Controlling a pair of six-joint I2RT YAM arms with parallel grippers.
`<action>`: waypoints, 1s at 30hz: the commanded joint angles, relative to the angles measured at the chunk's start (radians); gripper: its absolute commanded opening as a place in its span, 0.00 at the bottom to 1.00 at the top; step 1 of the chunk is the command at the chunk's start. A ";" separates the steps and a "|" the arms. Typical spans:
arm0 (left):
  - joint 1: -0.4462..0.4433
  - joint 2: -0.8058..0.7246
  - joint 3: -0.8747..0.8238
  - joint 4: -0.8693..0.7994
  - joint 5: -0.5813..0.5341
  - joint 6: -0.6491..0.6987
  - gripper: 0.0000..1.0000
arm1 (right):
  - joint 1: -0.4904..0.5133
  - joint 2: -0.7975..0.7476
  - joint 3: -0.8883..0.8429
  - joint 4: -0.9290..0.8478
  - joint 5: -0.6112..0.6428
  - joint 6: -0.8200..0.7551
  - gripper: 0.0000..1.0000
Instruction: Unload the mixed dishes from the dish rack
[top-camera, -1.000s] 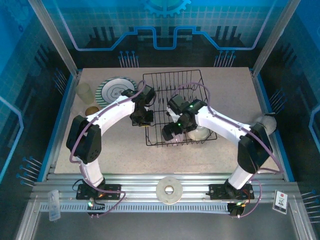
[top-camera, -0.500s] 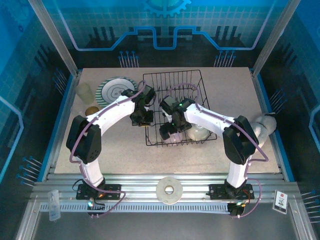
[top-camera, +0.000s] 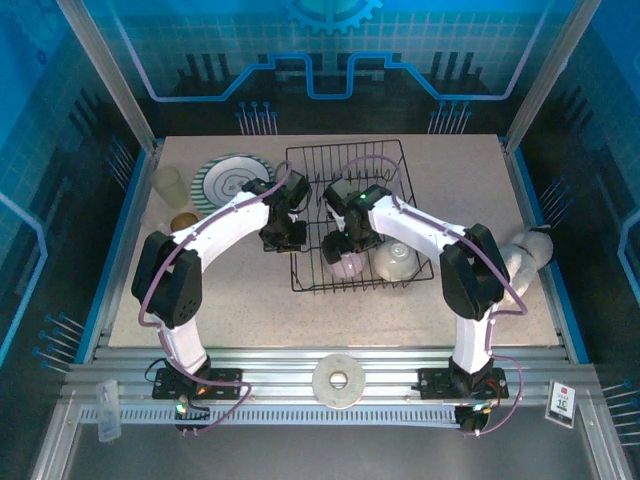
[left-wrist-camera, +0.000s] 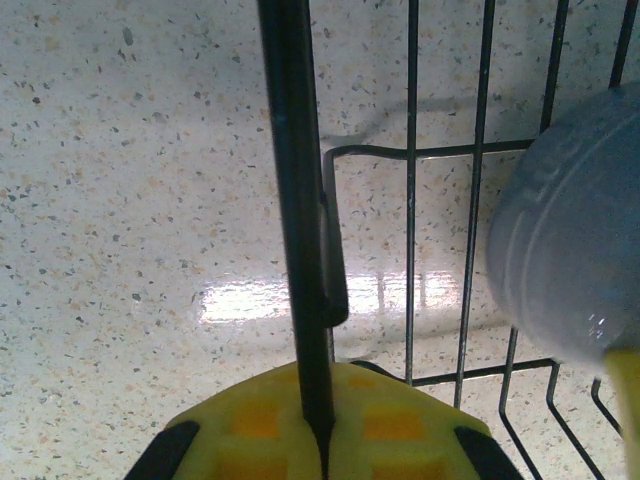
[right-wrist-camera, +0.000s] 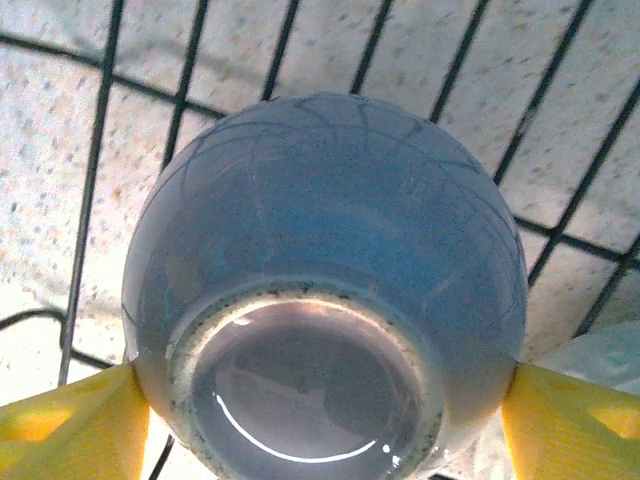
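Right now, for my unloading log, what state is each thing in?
Black wire dish rack: on the table, two dishes inside.
Glossy lavender cup: upside down in the rack.
Cream bowl: upside down in the rack.
Green-and-white striped plate: flat on the table.
Pale translucent tumbler: standing on the table.
Small brown cup: on the table.
Left fingers: shut on the rack's side wire.
Right fingers: astride the lavender cup, grip unclear.

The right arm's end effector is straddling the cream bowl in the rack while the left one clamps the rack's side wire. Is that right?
Not the bowl: the right wrist view shows the right end effector straddling the upside-down lavender cup. The left end effector does clamp the dish rack's side wire.
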 joint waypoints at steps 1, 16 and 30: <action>0.007 -0.045 -0.033 -0.088 -0.015 0.071 0.00 | -0.035 0.043 0.036 -0.036 0.018 0.017 0.84; 0.009 -0.069 0.017 -0.096 0.005 0.091 0.19 | -0.092 -0.046 0.145 -0.079 -0.086 -0.031 1.00; 0.013 -0.155 0.165 -0.059 0.067 0.078 0.99 | -0.239 -0.112 0.043 -0.033 -0.260 -0.041 0.93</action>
